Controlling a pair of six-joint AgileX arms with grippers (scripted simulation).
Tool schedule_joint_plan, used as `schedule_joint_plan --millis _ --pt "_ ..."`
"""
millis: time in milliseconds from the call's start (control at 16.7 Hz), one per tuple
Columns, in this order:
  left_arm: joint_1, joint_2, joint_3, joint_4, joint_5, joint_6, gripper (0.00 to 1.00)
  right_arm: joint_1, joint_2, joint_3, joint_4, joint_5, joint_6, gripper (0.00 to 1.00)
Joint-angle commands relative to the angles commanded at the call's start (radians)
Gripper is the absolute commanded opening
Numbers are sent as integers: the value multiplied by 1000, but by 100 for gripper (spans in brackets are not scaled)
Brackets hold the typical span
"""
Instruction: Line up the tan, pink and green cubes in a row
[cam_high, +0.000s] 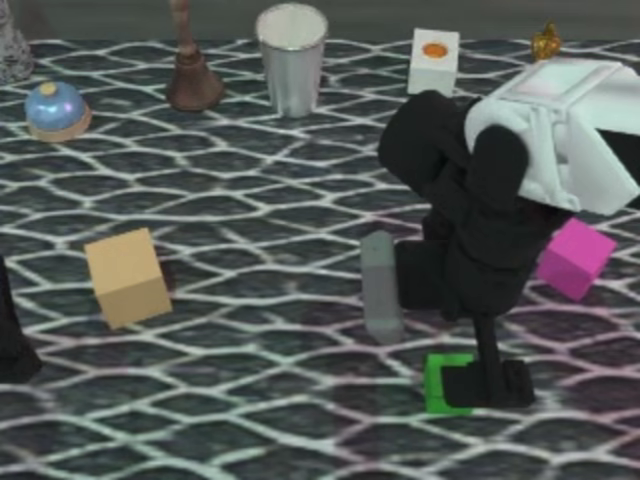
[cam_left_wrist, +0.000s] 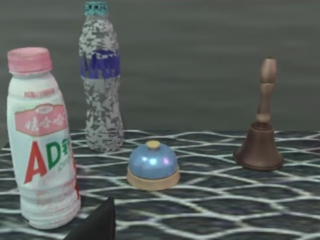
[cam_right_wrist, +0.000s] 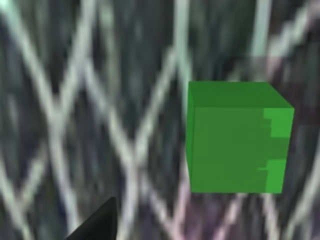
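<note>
Our metal cup (cam_high: 291, 58) stands open and looks empty near the tabletop's (cam_high: 250, 400) far edge. Our right gripper (cam_high: 480, 383) reaches down at the green cube (cam_high: 438, 385) near the front edge, covering its right part; we cannot tell how far its fingers are spread. The pink cube (cam_high: 577, 257) lies toward the right edge, the tan cube (cam_high: 127, 277) toward the left. Our left arm is parked at the left edge.

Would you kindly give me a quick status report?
Right gripper low at green cube, grip unconfirmed. Left arm parked at left edge. Tan cube and pink cube far apart, no row yet.
</note>
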Motion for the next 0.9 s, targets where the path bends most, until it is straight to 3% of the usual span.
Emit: schedule_joint_plan --millis 360,900 --pt "0 0 0 0 0 0 100 -41 25 26 -3 2 18 100" --pt "0 0 0 0 0 0 100 -461 219 253 -60 21 193 100"
